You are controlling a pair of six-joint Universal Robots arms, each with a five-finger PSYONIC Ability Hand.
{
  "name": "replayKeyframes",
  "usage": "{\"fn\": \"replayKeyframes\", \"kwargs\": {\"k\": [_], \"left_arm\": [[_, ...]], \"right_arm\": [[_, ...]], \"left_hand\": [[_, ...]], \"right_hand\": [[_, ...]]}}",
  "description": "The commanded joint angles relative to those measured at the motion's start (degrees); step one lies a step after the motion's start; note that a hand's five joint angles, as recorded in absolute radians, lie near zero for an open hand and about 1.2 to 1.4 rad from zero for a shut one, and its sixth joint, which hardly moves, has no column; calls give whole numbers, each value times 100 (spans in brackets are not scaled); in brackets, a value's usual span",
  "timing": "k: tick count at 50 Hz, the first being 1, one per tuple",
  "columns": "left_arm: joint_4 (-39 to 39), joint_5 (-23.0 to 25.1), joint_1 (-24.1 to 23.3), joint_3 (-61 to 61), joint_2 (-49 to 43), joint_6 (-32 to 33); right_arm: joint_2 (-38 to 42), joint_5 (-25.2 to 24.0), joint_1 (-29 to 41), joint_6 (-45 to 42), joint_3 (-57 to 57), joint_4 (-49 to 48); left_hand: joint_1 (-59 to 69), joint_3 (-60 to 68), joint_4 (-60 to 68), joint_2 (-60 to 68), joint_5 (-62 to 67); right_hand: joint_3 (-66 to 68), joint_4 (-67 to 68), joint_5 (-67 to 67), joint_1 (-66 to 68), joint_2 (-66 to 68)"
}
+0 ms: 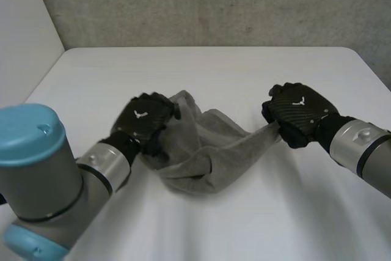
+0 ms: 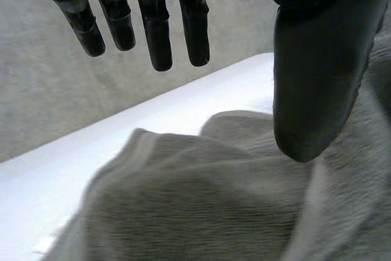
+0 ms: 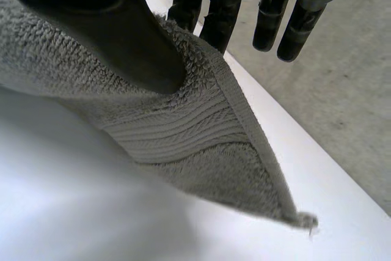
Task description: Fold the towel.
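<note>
A grey towel (image 1: pixel 208 151) lies bunched in the middle of the white table (image 1: pixel 214 71), with one end drawn out to the right. My left hand (image 1: pixel 143 120) hovers at the towel's left side. In the left wrist view its fingers (image 2: pixel 159 35) are straight and apart from the thumb, with the towel (image 2: pixel 214 200) loose below them, so it is open. My right hand (image 1: pixel 296 111) holds the towel's right end off the table. In the right wrist view its thumb (image 3: pixel 122 35) pinches the towel (image 3: pixel 201 145) near a corner against the fingers.
A grey wall (image 1: pixel 214 4) stands behind the table's far edge. Bare white tabletop stretches around the towel, widest at the back and in front of the right arm (image 1: pixel 360 145).
</note>
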Motion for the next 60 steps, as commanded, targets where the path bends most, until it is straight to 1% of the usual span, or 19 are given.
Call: {"fn": "replayKeyframes", "kwargs": {"k": [1,8,11,13,19,25,29,35,43,49,53,60], "left_arm": [[37,1,255,79,-48,200],[37,45,229,-131,-382,200],[46,123,220,-193,-408,217],[37,159,229,-194,-434,217],[37,361,282,-220,-496,226],[37,388,317,-308,-531,252],[133,379,308,-299,-654,603],[546,370,317,-194,-996,981],[652,370,326,157,-1348,1210],[652,361,343,369,-1524,1237],[661,352,448,457,-1577,1246],[934,361,581,492,-1603,1237]], "right_arm": [[-17,62,-144,49,106,-44],[1,53,-356,401,88,-62],[142,45,-444,647,44,-71],[413,53,-514,760,-26,-88],[607,71,-602,787,-114,-88],[853,124,-646,796,-219,-97],[968,141,-681,796,-272,-141],[985,141,-699,796,-281,-150],[994,159,-901,805,-360,-150],[1021,185,-1068,1016,-492,-141],[1020,194,-1191,1104,-571,-141],[1021,203,-1270,1121,-615,-141]], "left_hand": [[-385,-331,-376,-355,-129],[-368,-331,-376,-338,-112],[-301,-331,-376,-271,-45],[-267,-331,-376,-237,-11],[-166,-331,-376,-136,90],[-149,-331,-376,-119,107],[-283,-331,-376,-253,-27],[-317,-331,-376,-288,-62],[-234,-331,-376,-204,22],[-200,-331,-376,-170,56],[-183,-331,-376,-153,73],[-149,-331,-376,-119,107]], "right_hand": [[-302,-435,327,372,547],[-302,-435,327,372,547],[-302,-435,327,372,547],[-302,-435,327,372,547],[-302,-435,327,372,547],[-302,-435,327,372,547],[-302,-435,327,372,547],[-302,-435,327,372,547],[-302,-435,327,372,547],[-302,-435,327,372,547],[-302,-435,327,372,547],[-302,-435,327,372,547]]}}
